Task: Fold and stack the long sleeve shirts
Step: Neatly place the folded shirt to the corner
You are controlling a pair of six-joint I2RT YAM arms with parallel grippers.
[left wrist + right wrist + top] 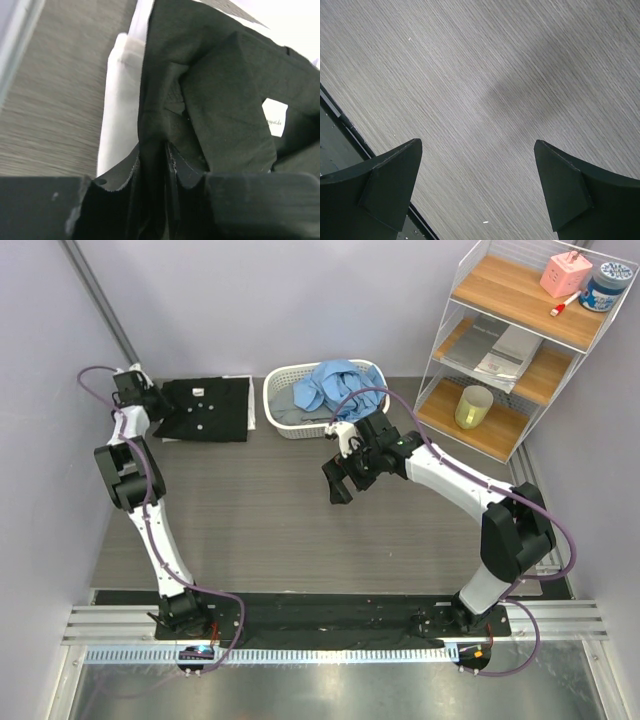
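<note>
At far left of table (300, 530), left end effector (152, 160) narrow on black shirt (205, 408), right end effector (477, 142) wide over table.

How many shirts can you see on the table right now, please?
3: a folded black shirt at the far left, a white shirt beneath it, and a light blue shirt in the basket. Grey cloth under the blue one may be another.

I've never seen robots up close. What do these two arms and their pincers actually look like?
The left arm and right arm are both slim white tubes linked by chunky black joints. A purple cable loops loosely along each one. The left gripper and right gripper are matte black, each with two flat, wedge-shaped fingers.
</note>
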